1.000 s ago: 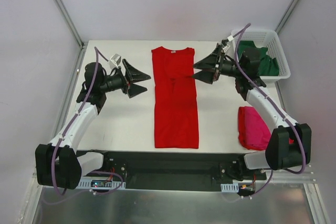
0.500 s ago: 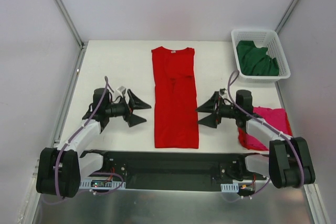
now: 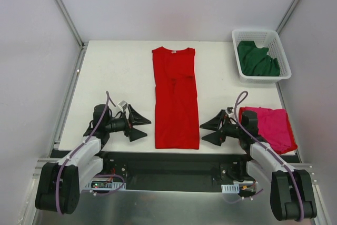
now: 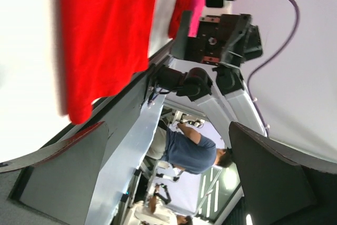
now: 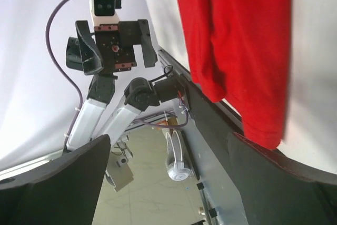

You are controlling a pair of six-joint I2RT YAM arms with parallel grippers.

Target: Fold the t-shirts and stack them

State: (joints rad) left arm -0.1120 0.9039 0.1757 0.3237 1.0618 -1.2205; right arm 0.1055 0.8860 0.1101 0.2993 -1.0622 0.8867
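Flanking red t-shirt [image 3: 176, 98] near hem | long axis runs away | left gripper [image 3: 147, 128], right gripper [image 3: 201, 133] wide open, empty, equally close

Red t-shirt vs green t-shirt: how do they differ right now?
Pose: the red t-shirt lies flat as a long narrow strip; the green t-shirt is crumpled.
Place: the red t-shirt is on the table, mid-width; the green t-shirt sits in the white basket at the far right.
Shared: both look plain, with no print.
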